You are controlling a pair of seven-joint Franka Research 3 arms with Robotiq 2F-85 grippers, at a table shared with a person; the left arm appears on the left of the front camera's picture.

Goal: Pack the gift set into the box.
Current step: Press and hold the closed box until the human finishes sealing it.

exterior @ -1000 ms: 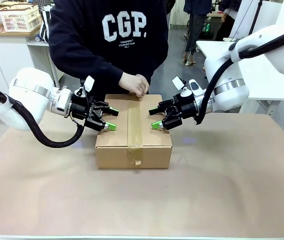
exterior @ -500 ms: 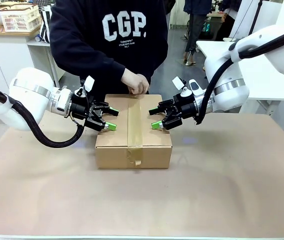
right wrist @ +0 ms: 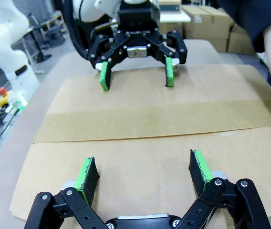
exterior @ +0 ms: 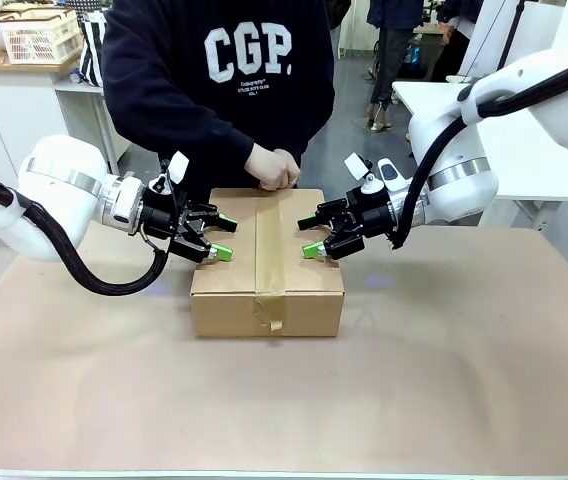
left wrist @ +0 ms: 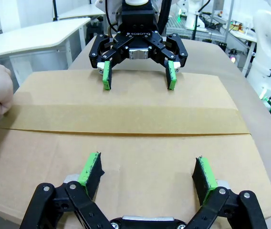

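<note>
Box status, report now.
Left gripper and right gripper: jaws open, over the box top, holding nothing. Box closed, tape strip along seam. Person's hands at far edge.

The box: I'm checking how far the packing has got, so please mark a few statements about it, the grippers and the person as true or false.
1. The box has its top flaps closed, with a strip of brown tape along the seam. True.
2. The left gripper is shut on a flap of the box. False: its jaws are open, holding nothing, over the box's left side.
3. The right gripper is open, over the box's right side. True.
4. The person's hands are at the box's near edge. False: they are at the far edge, at the tape's end.
5. The tape runs down over the box's front face. True.
</note>
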